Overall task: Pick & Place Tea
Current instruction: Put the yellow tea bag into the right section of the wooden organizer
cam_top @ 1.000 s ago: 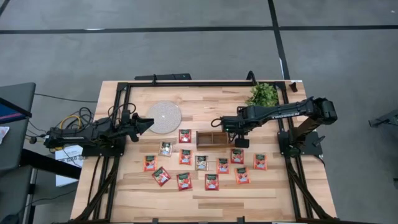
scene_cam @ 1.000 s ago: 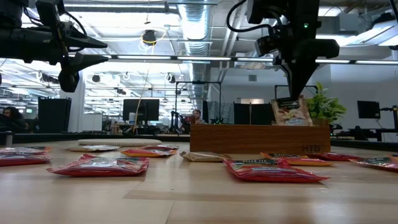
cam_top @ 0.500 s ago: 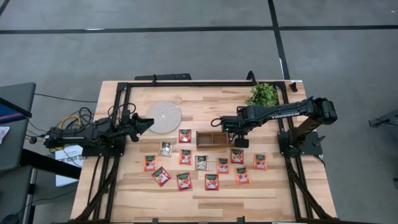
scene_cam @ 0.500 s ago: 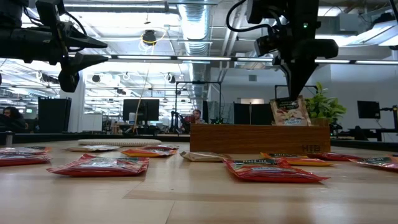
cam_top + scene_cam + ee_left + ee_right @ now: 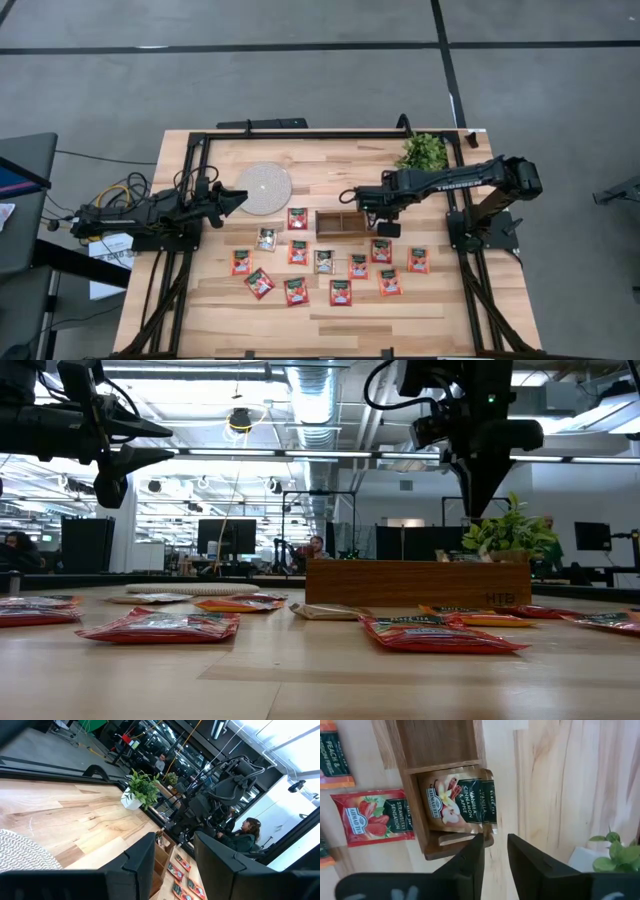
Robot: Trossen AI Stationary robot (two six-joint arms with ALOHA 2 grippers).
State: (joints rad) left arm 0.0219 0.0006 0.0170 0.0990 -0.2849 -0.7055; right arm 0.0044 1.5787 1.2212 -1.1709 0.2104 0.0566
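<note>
**Q:** So what's seen up front, across the table top?

**A:** Closest in the low view, red tea sachets (image 5: 158, 626) are laid flat on the wooden table (image 5: 320, 680), with another red one (image 5: 440, 633) just in front of the wooden tray (image 5: 418, 583). From above, the loose sachets (image 5: 340, 292) are spread in rough rows on the near side of that tray (image 5: 345, 222), one red sachet (image 5: 297, 218) sitting just beside its left end.

**Q:** And the right pincer?

**A:** The right gripper (image 5: 385, 212) is held above the tray's right end. In its wrist view the fingers (image 5: 470, 862) are parted a little with nothing between them. A vanilla cinnamon apple sachet (image 5: 457, 805) is seen lying in the tray's end compartment (image 5: 415, 800), its edge leaning on the long back wall. A strawberry sensation sachet (image 5: 372, 817) is lying on the table right against the tray's side.

**Q:** Left side?

**A:** The left gripper (image 5: 238, 199) is parked off the table surface, near the round white disc (image 5: 263, 186); its fingers (image 5: 140, 865) are spread apart and nothing is gripped.

**Q:** Further back?

**A:** A small potted plant (image 5: 424, 152) is set at the far right corner. Beyond the table, an office with monitors is seen, and a seated person (image 5: 245, 835) shows up in the left wrist view.
</note>
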